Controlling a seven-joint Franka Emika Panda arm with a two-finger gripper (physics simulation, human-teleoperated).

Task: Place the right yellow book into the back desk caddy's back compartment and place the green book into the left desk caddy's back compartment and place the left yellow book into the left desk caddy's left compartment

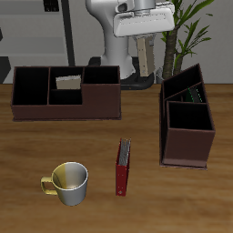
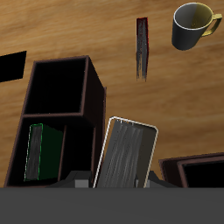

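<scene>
1. While the hand (image 1: 144, 38) hangs high above the back of the worktop (image 1: 109, 146), it is clamped on the left yellow book (image 2: 127, 153) — a pale book that hangs down from the fingers, short edge upward, well apart from both caddies.
2. The back desk caddy (image 1: 65, 102) already carries a pale book (image 1: 68, 82) in one of its small middle sections, and the green book (image 2: 45, 150) already stands in the narrow back compartment of the left desk caddy (image 1: 187, 136). So, as I judge it, the step in hand is the last one — to bring this book into the left desk caddy's left compartment.
3. To do it well, I would carry the book across at the present height, so that its lower edge passes over the caddy's walls without touching.
4. Which open section counts as the left one I cannot tell for sure from these views; it must be chosen as seen from the caddy's front.
5. Before lowering, turn the book until its flat side runs along the partitions, then go down slowly and release only when the lower edge is inside.
6. The red book (image 1: 123, 167) and the mug (image 1: 69, 183) lie nearer the front edge, out of the way.
</scene>
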